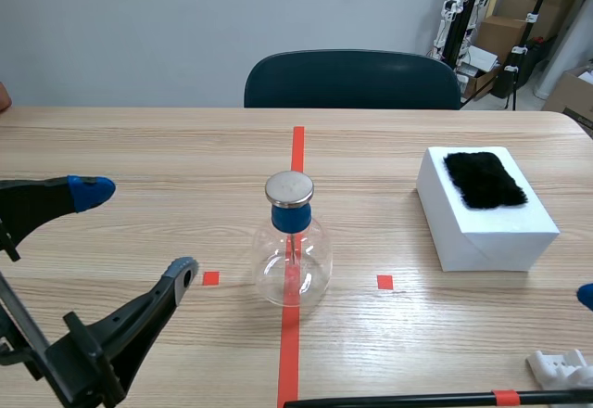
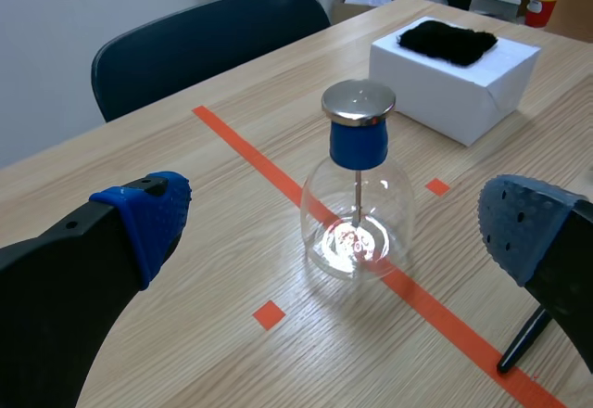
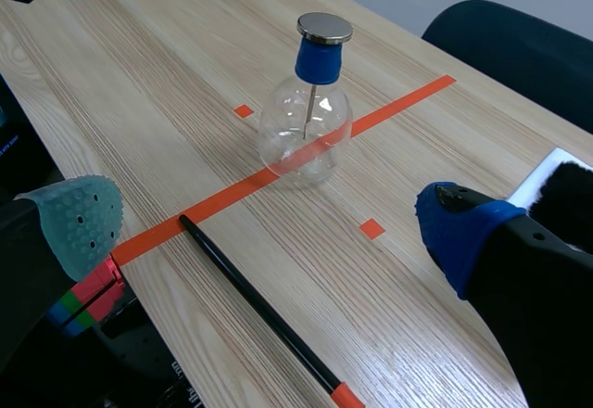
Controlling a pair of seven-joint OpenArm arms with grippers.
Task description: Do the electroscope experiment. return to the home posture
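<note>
The electroscope, a clear glass flask with a blue stopper and a flat metal cap, stands upright on the orange-red centre line. My left gripper hovers open at the near left of the table, with the flask ahead between its blue pads. My right gripper is open too; only a blue tip shows at the scene's right edge. A black rod lies flat near the front edge, ahead of the right gripper. Neither gripper holds anything.
A white box with a black fur patch on top stands right of the flask. A small white plastic piece lies at the near right corner. A dark chair stands behind the far table edge.
</note>
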